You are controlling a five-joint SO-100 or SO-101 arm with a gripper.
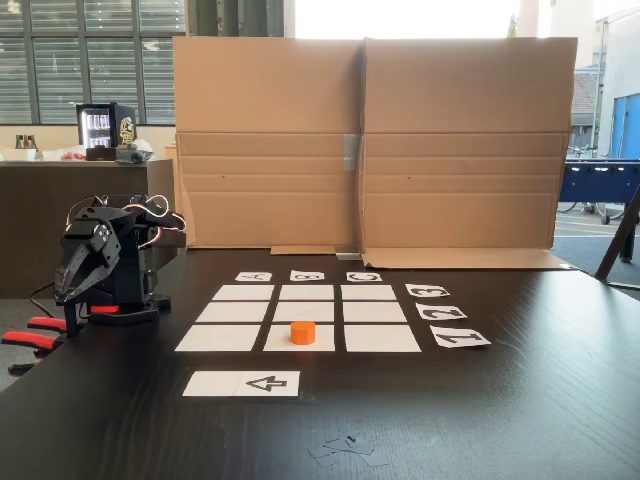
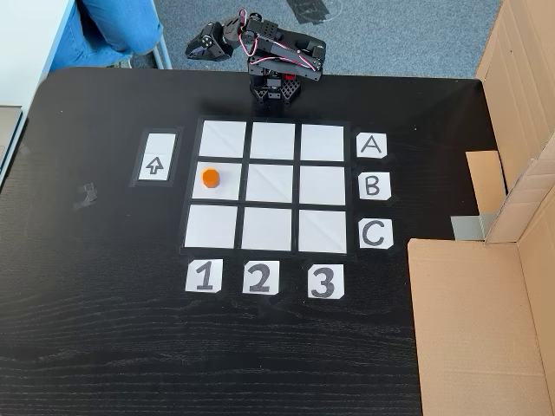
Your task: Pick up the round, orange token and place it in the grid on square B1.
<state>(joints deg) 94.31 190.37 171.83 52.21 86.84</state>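
At the left edge of the table [image 1: 520,400] in a fixed view: arm folded, gripper [image 1: 68,290] pointing down, well apart from the grid [image 1: 300,318]; jaw opening impossible to tell. Further right, orange token [image 1: 303,332] on square B1 [image 2: 218,181], beside the arrow strip [image 2: 157,158]. Cardboard wall [image 1: 370,140] behind.

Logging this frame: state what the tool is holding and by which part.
Nothing is held. The tool hangs folded at the arm's base, away from the grid. The token sits free on square B1, level with the B label and above the 1.
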